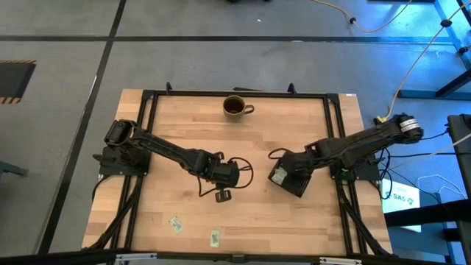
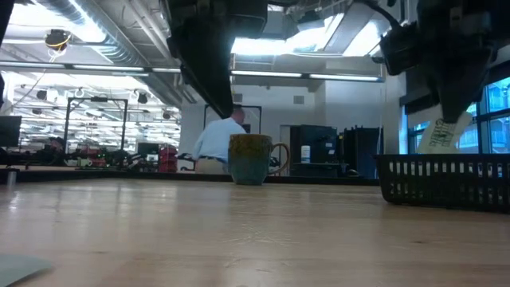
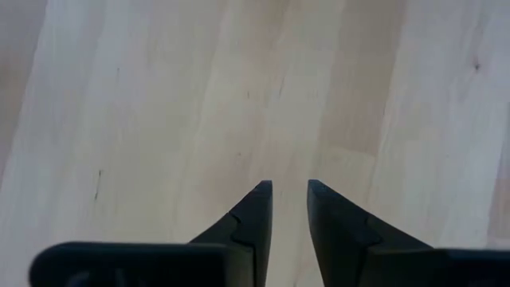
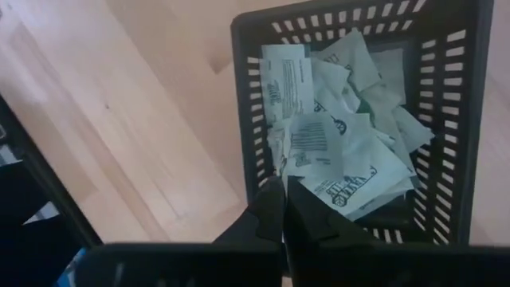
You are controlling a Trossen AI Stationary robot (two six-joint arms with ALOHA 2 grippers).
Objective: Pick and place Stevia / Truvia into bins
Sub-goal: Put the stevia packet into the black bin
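**Sachet held over a partly filled bin**

Pale butcher-block table fills the scene, with an open workshop beyond it where a person stands behind a blue-green mug. Right gripper hangs just above the near wall of the black bin, its fingers pressed together on a pale green sachet; in the low view that packet dangles from the fingertips above the bin's rim. Beneath and ahead of the fingers, the bin is already partly filled with loose sachets. Left gripper hovers over bare wood, fingers slightly parted and holding nothing. Two more stray sachets lie on the table, well off from the left gripper toward the table's front edge.

The risk, as I judge it: the pinch sits close to the bin's near wall, so a release here could drop the packet onto the rim or outside. The heap lies below the rim, but a sachet landing on top may slide off it.
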